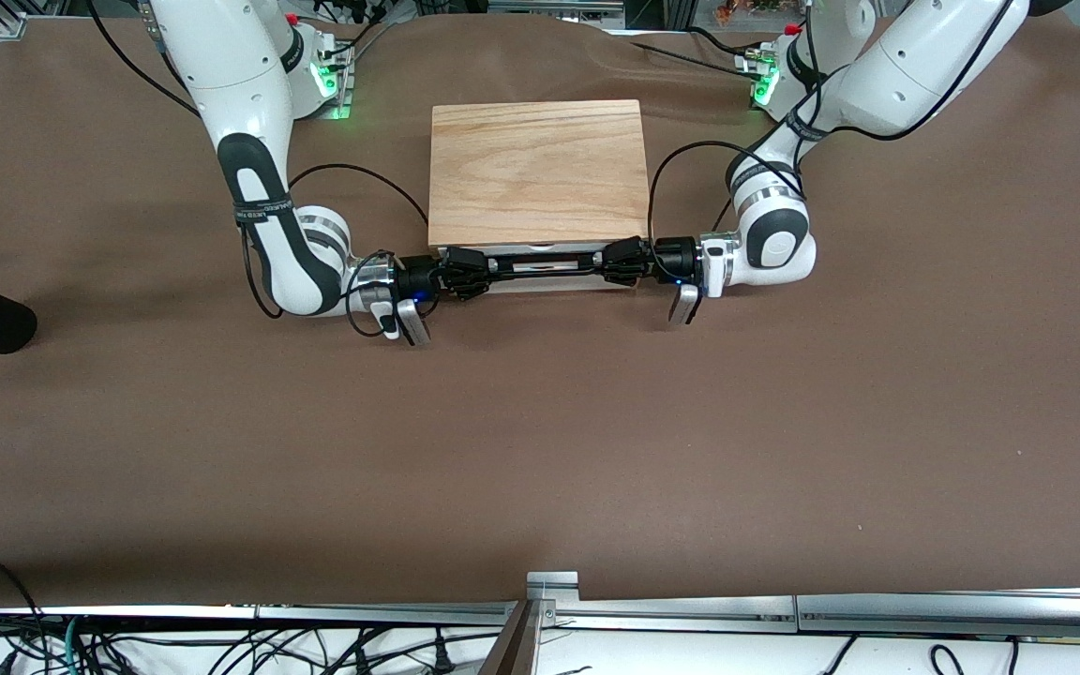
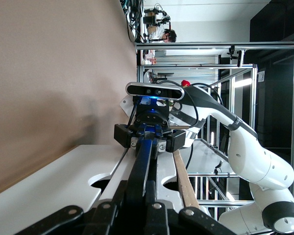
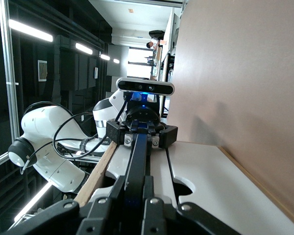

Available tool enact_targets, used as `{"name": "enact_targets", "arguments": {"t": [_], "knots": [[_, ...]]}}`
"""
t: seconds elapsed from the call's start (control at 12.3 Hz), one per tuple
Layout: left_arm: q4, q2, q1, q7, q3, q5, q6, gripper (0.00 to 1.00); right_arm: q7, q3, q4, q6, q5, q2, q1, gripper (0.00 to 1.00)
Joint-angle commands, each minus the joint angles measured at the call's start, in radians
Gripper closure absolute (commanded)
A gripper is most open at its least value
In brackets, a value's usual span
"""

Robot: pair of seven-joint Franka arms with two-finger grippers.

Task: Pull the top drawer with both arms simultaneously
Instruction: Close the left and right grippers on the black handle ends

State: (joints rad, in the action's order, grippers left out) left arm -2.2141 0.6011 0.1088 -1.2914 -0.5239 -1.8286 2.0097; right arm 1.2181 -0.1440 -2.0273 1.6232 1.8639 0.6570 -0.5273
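front: drawer [image 1: 540,277] at box [image 1: 537,172] edge nearest camera, bare table [image 1: 540,450] before it | left wrist: left gripper [image 2: 146,208] pinches handle [image 2: 142,156] | right wrist: right gripper [image 3: 133,208] pinches handle's other end

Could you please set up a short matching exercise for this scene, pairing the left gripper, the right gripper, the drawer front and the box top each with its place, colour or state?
Things:
1. left gripper
2. right gripper
3. drawer front
4. box top

Descriptions:
A. white, with a notch in its edge
B. light grained wood
C. shut on the handle at the end toward the right arm
D. shut on the handle at the end toward the left arm

Pairs: 1-D, 2-C, 3-A, 4-B
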Motion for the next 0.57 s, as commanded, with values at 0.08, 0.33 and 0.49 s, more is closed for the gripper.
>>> {"name": "enact_targets", "arguments": {"t": [0.08, 0.33, 0.49], "knots": [[0.03, 0.034, -0.014, -0.031, 0.016, -0.011, 0.086, 1.0, -0.002, -0.002, 0.044, 0.07, 0.029, 0.003, -0.022, 0.91], [0.048, 0.042, -0.014, -0.016, 0.019, -0.008, 0.127, 1.0, -0.035, -0.003, 0.082, 0.079, 0.029, 0.013, -0.013, 0.91], [0.07, 0.049, -0.014, 0.015, 0.021, -0.006, 0.149, 1.0, -0.037, -0.005, 0.107, 0.08, 0.029, 0.032, -0.01, 0.91]]}}
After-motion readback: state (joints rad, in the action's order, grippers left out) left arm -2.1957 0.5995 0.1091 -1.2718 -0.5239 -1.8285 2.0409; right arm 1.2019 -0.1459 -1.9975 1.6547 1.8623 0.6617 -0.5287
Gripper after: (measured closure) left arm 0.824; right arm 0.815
